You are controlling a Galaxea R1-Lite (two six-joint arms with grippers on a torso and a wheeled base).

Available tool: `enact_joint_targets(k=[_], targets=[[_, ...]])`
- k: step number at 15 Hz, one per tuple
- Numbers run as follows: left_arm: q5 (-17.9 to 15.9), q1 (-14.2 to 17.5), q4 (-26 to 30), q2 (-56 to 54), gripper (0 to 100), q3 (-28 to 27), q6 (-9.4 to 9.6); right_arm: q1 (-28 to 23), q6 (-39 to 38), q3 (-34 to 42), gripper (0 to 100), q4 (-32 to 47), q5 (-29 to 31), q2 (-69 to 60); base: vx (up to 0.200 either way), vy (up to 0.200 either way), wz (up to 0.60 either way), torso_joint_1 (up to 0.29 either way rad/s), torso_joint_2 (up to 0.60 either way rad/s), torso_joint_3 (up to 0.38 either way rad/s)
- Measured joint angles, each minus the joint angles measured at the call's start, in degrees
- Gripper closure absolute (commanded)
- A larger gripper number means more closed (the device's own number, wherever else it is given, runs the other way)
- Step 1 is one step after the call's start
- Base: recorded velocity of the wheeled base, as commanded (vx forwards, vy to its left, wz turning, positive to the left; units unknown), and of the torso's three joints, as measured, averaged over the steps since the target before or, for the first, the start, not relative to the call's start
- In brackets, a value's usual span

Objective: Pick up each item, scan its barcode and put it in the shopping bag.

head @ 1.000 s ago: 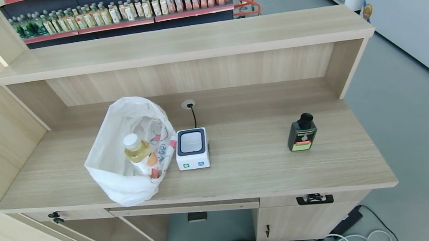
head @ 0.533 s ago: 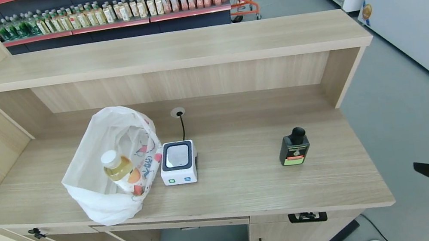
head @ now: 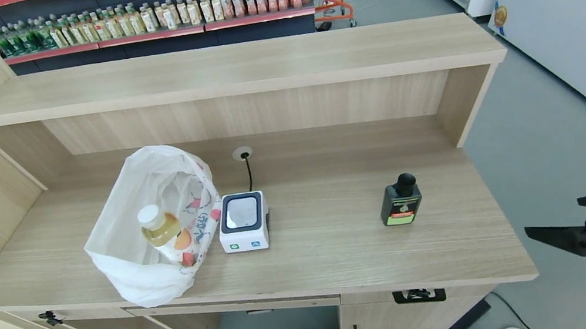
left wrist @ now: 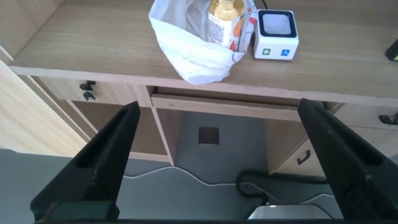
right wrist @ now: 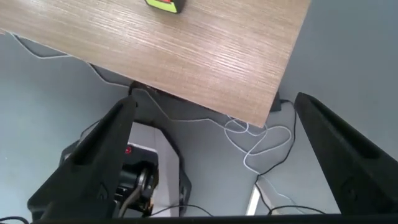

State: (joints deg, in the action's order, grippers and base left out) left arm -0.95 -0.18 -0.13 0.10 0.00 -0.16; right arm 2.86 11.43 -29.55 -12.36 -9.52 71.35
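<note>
Pale wood grain runs across the counter (head: 332,253) in front of me. My left gripper (left wrist: 217,109) is held above counter height, off the counter's front edge, its two dark fingers spread wide and empty, pointing towards the drawer front beneath the bag. On the left of the counter sits the white shopping bag (head: 133,274), its mouth open, with a white-capped bottle (head: 161,231) of yellowish drink standing inside it. Just beside the bag, to its right, is the white cube scanner (head: 245,229), window facing up, its black cable running back to a hole in the counter. Well apart from it, farther right, the dark bottle (head: 401,205) with the black cap and the green and red label stands upright on the wood, touched by nothing. My right gripper (head: 555,219) is off the counter's right end, above the grey floor, slanting down and pointing in towards the counter; its fingers are spread wide and hold nothing, well apart from the dark bottle.
</note>
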Motion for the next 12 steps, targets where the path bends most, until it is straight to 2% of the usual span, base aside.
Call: enact_joint_targets(k=[3,7,12], targets=[[0.0,0.02,-0.02,0.0,0,0.0,0.0,-0.22,3.5,-3.16,0,-1.67,-1.85,5.77,0.0,0.0,0.0,0.0,0.0,0.0],[-0.02,0.0,0.0,0.0,0,0.0,0.05,0.02,8.87,-5.28,0,-10.44,-5.14,14.75,0.0,0.0,0.0,0.0,0.0,0.0],[-0.02,0.0,-0.02,0.0,0,0.0,0.05,0.61,11.45,-7.57,0,-11.03,-7.58,21.15,0.0,0.0,0.0,0.0,0.0,0.0]])
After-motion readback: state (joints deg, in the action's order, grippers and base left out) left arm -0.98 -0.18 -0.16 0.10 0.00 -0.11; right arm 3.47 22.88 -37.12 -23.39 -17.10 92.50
